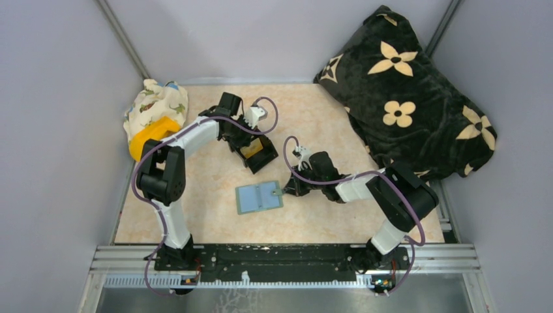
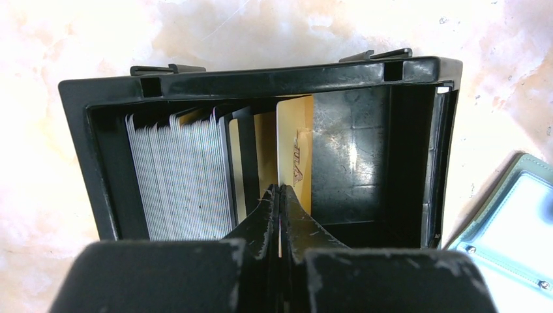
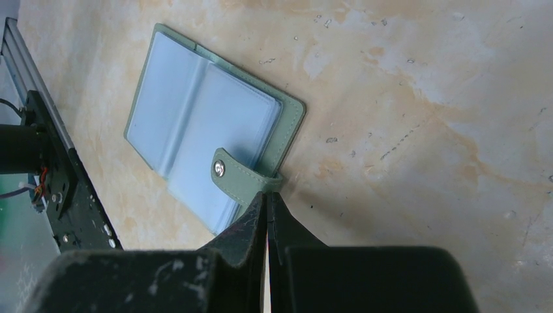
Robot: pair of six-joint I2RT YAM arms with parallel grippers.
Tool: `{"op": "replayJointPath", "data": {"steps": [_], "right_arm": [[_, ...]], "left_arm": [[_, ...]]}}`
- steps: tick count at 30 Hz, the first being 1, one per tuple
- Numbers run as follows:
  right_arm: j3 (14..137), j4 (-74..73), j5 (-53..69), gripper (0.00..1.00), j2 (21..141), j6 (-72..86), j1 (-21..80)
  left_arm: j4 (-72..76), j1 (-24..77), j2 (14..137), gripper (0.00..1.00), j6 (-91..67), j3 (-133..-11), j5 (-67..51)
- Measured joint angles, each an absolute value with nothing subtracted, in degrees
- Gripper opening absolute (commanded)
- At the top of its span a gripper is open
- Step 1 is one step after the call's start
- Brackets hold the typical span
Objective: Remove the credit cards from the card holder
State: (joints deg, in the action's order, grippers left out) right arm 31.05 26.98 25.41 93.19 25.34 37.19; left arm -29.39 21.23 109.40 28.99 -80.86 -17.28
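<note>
The gold credit card [image 2: 295, 140] bears partly hidden lettering, too cut off to read.

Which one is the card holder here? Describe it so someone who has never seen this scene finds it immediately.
Start from the tan marbled table; near its middle the card holder lies open and flat. Unlike the black box of cards farther back, it is sage green with blue-grey pockets and a small snap tab.

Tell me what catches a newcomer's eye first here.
A black flowered blanket fills the back right corner. Mid-table a green wallet lies open, the shut right gripper at its snap tab. The left gripper pinches a gold card inside a black box of cards.
</note>
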Motion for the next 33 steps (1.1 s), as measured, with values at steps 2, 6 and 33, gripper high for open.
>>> {"op": "replayJointPath", "data": {"steps": [2, 6, 33], "right_arm": [[31.05, 27.09, 25.43, 0.0, 93.19, 25.34, 37.19], [31.05, 27.44, 25.76, 0.0, 93.49, 25.54, 37.06], [31.05, 27.88, 26.7, 0.0, 93.56, 25.71, 36.99]], "left_arm": [[-29.39, 21.23, 109.4, 0.0, 28.99, -80.86, -17.04], [-29.41, 21.23, 109.4, 0.0, 29.04, -80.84, -16.53], [-28.49, 21.58, 108.22, 0.17, 28.34, -79.11, -10.22]]}}
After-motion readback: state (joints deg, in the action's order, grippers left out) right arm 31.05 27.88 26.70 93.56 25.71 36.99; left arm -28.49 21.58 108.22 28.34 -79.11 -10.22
